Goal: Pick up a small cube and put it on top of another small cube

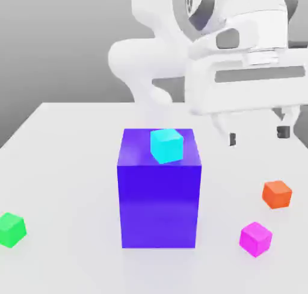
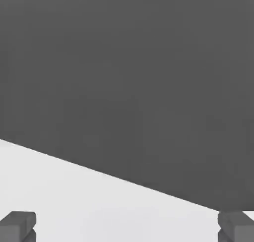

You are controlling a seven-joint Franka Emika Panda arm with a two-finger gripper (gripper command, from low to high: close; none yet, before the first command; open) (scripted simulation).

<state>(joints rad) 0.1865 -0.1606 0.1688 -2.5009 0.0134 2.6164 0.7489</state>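
We hold the gripper [image 1: 257,134] high with its jaws wide apart and empty, hanging well above the bench [image 1: 72,166] toward the exterior view's right edge. The small magenta cube [image 1: 255,238] sits on the bench below the jaws, nearer the front edge. As a cube it has no long axis; its faces look turned slightly off the bench's edges.

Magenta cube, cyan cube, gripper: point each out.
magenta cube [image 1: 255,238], exterior view, front face.
cyan cube [image 1: 166,145], exterior view, front face.
gripper [image 1: 257,135], exterior view, midway between open fingertips.
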